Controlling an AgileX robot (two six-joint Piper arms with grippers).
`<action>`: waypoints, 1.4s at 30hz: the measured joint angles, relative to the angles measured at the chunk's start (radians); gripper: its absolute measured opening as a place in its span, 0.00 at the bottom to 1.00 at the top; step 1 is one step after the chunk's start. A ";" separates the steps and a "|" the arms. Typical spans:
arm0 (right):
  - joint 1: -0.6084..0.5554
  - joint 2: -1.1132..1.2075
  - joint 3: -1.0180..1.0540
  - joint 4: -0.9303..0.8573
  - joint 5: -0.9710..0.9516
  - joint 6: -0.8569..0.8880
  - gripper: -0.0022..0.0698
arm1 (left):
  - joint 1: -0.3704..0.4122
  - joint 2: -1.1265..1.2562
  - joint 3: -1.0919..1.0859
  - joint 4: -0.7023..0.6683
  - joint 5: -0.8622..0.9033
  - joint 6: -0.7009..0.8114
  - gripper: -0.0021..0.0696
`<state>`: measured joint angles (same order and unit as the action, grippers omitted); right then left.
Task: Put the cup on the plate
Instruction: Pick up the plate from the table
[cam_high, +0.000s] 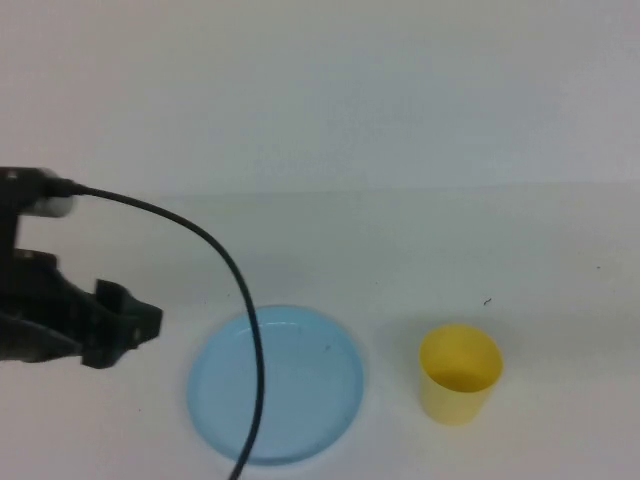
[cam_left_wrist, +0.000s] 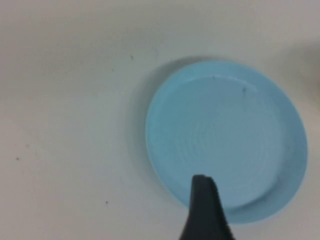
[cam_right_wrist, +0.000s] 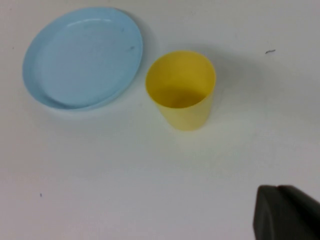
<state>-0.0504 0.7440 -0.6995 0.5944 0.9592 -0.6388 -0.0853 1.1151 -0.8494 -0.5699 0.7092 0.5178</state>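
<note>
High view shows the cup (cam_high: 459, 374) standing upright and empty on the white worktop (cam_high: 420, 240), just right of the empty plate (cam_high: 276, 385). The left claw (cam_high: 125, 335) hovers left of the plate. The right claw (cam_right_wrist: 285, 215) is nearer the cup. I cannot tell if the left claw is apart or together; the right claw is together

White, matte table (cam_high: 560, 250) filling both wrist views and the lower part of the high view. On it, toward the right half, a small dark speck (cam_high: 487, 301), seen as a thin curved fleck from the right wrist camera. Several tiny dark dots (cam_left_wrist: 17, 158) scattered in the left wrist view. Behind, a pale plain wall (cam_high: 320, 80), meeting the table's far edge along a faint line.
</note>
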 joint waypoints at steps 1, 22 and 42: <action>0.000 0.008 0.000 0.000 0.003 0.000 0.03 | -0.031 0.048 -0.015 0.018 0.000 -0.006 0.65; 0.000 0.022 0.010 -0.006 0.100 0.005 0.03 | -0.210 0.583 -0.158 0.417 -0.151 -0.326 0.64; 0.000 0.022 0.019 -0.012 0.103 0.012 0.03 | -0.244 0.727 -0.209 0.565 -0.121 -0.341 0.09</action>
<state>-0.0504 0.7662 -0.6810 0.5825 1.0620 -0.6271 -0.3298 1.8419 -1.0587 -0.0054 0.5885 0.1773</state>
